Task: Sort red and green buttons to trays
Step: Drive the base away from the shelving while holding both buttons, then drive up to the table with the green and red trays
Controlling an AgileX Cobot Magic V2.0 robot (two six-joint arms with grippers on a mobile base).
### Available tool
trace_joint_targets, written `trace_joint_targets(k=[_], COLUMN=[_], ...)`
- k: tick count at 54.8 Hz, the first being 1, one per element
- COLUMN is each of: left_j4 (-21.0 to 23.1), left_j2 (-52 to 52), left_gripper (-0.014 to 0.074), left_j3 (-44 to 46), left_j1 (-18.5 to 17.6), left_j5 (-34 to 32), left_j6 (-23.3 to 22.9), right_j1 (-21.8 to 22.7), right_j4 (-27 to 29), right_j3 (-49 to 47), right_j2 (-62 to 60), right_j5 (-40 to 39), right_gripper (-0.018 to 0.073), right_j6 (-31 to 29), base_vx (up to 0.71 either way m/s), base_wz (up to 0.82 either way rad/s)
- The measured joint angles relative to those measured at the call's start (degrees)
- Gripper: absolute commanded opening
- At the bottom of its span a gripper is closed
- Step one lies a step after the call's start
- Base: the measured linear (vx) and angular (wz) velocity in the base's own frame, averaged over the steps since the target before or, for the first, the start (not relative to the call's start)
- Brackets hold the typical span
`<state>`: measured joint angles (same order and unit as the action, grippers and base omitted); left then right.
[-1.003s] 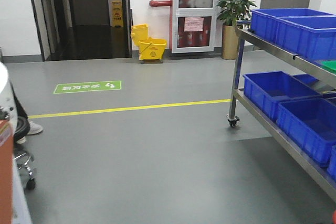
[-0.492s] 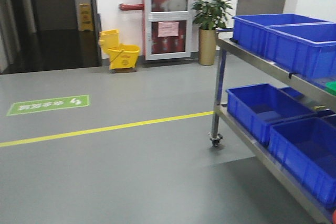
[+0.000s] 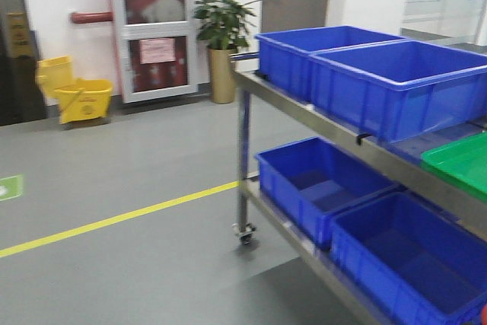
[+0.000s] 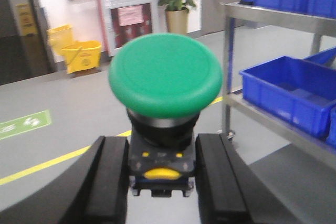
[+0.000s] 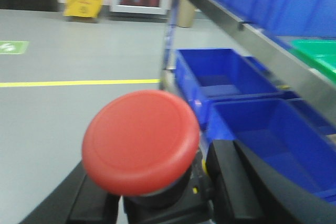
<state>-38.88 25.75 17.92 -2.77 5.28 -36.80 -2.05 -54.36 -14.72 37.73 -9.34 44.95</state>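
Note:
The green button point(image 4: 165, 74) fills the left wrist view, its dark body clamped between the two black fingers of my left gripper point(image 4: 164, 174), which is shut on it. In the right wrist view the red button point(image 5: 140, 141) sits tilted with its dark body held in my right gripper point(image 5: 157, 198), shut on it. A corner of the bright green tray point(image 3: 460, 164) lies on the top shelf of a steel cart at the right edge; the green tray point(image 5: 319, 52) also shows in the right wrist view. The red tray is out of view.
A wheeled steel cart point(image 3: 251, 89) stands at the right with deep blue crates on its top shelf point(image 3: 396, 81) and lower shelf point(image 3: 323, 184). Grey floor with a yellow line point(image 3: 114, 221) lies to the left. A yellow mop bucket point(image 3: 74, 93) and a potted plant point(image 3: 223, 43) stand by the far wall.
The front view has swung to the right: the cart and blue crates slid left and grew larger, and the green tray's corner has come further into view.

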Motion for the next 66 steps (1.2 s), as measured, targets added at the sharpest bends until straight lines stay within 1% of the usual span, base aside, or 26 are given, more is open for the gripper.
trace_joint_targets(k=[20,38,53,66], left_j4=[0.0,0.0,0.0,0.0], left_j2=[0.0,0.0,0.1,0.1], left_gripper=[0.0000,0.0000,0.0000,0.0000], left_j3=[0.0,0.0,0.0,0.0], left_j1=[0.0,0.0,0.0,0.0], left_j5=[0.0,0.0,0.0,0.0], left_j6=[0.0,0.0,0.0,0.0], right_j1=[0.0,0.0,0.0,0.0], right_j4=[0.0,0.0,0.0,0.0], right_j3=[0.0,0.0,0.0,0.0], right_j2=[0.2,0.3,0.3,0.3], right_j5=[0.0,0.0,0.0,0.1], right_gripper=[-0.0008,-0.0008,-0.0008,-0.0008], right_j6=[0.0,0.0,0.0,0.0], base_vx=[0.57,0.48,0.37,0.22], base_wz=[-0.57,-0.69,-0.84,-0.72])
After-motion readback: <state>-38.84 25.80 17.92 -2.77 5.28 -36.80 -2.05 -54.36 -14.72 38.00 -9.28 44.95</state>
